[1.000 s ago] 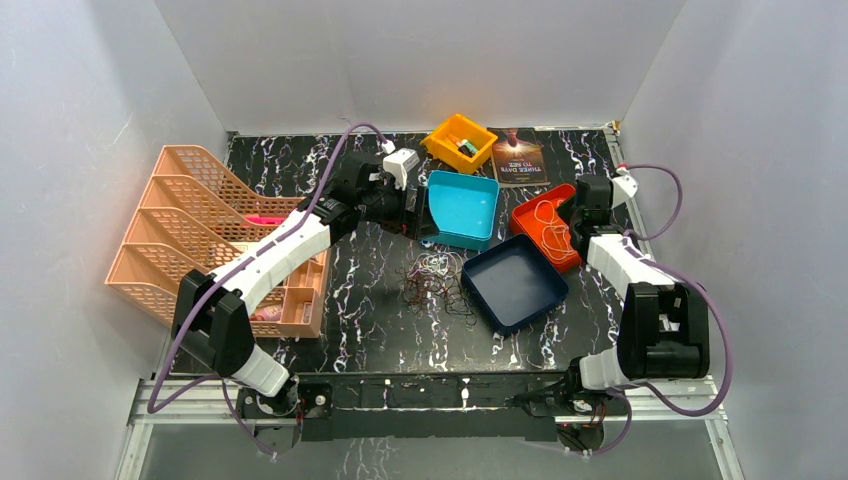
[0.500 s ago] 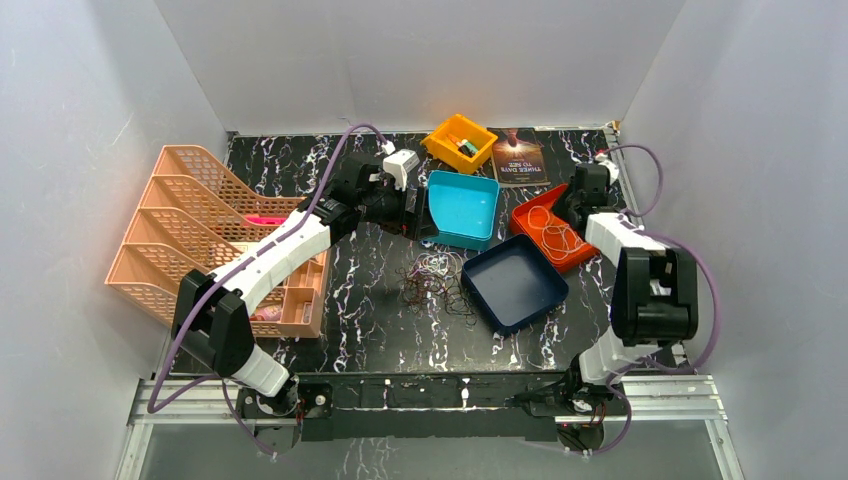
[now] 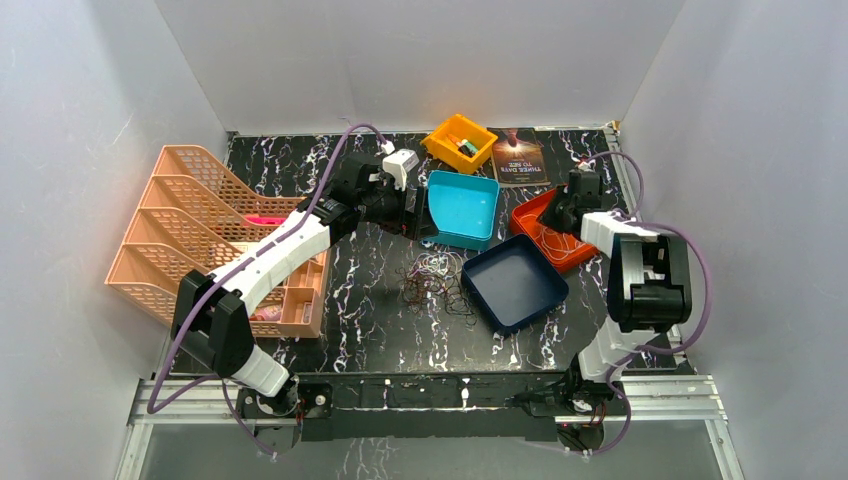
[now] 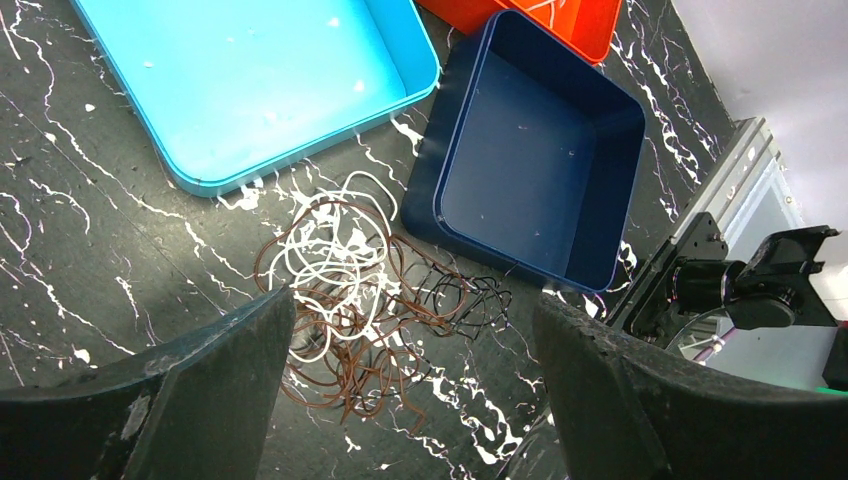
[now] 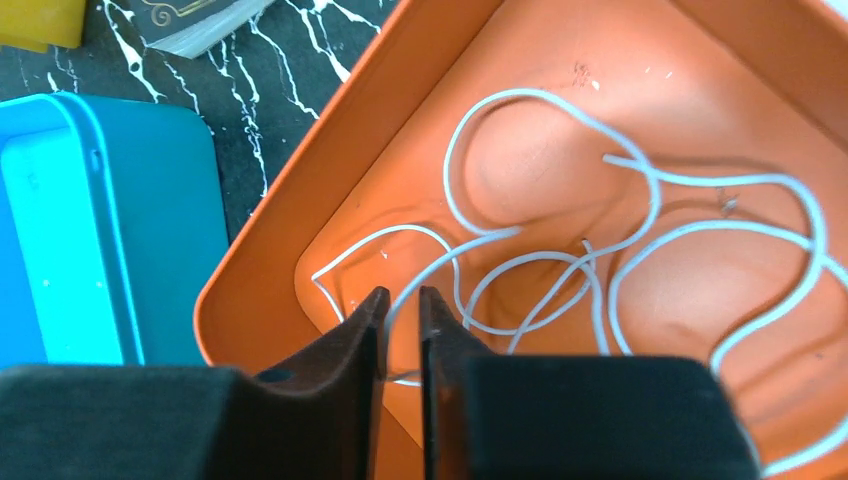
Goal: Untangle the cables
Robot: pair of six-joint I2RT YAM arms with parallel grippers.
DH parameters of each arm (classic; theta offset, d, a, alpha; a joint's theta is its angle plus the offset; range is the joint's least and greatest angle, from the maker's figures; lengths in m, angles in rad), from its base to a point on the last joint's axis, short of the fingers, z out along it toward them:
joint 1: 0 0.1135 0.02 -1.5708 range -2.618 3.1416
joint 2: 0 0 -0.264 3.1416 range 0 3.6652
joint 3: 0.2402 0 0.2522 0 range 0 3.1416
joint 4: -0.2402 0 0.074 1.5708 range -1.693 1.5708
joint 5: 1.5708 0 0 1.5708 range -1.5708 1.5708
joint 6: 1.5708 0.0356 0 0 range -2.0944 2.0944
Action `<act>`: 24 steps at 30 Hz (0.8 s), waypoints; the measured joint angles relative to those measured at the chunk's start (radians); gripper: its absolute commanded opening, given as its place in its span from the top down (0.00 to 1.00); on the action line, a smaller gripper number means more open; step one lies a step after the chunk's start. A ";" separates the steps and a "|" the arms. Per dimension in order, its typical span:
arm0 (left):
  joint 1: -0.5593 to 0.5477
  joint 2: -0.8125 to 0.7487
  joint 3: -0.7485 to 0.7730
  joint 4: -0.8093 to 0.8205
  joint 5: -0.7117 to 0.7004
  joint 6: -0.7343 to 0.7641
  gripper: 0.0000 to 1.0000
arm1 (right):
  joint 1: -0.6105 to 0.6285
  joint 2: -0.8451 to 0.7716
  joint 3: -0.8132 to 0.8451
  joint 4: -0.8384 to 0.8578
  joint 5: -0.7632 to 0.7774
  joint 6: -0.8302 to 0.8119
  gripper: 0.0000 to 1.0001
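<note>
The cables [image 3: 435, 280] lie as a tangled clump of thin white, brown and black loops on the black marbled table, just left of the navy tray. In the left wrist view the clump [image 4: 350, 300] sits below and between my wide-open fingers. My left gripper [image 3: 413, 215] [image 4: 412, 300] hovers above it, holding nothing. A separate white cable [image 5: 640, 200] [image 3: 552, 238] lies coiled in the orange-red tray [image 5: 300, 230] [image 3: 530, 208]. My right gripper [image 5: 400, 295] [image 3: 562, 212] is low over that tray. Its jaws stand slightly apart, with a strand of the white cable running through the narrow gap.
A teal tray [image 3: 465, 205] [image 4: 250, 80] and a navy tray [image 3: 515, 280] [image 4: 540, 150] flank the clump. A yellow bin [image 3: 460, 140] and a book [image 3: 518, 157] sit at the back. A peach file rack [image 3: 190, 220] stands along the left side.
My right arm has moved lower over the orange-red tray, and its jaws have parted slightly. The left arm and the clump have not moved.
</note>
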 measured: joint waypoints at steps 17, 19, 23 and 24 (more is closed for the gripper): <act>0.000 0.000 0.000 -0.004 -0.097 0.005 0.05 | 0.000 -0.365 -0.045 -0.075 0.087 -0.055 0.40; 0.000 0.001 0.000 -0.005 -0.097 0.009 0.05 | 0.000 -0.418 -0.073 -0.081 0.038 -0.062 0.39; -0.011 0.005 -0.008 -0.004 -0.111 0.021 0.05 | 0.002 -0.492 -0.119 -0.095 -0.073 -0.066 0.39; -0.019 0.005 -0.017 -0.004 -0.117 0.024 0.05 | 0.004 -0.503 -0.127 -0.098 -0.095 -0.067 0.39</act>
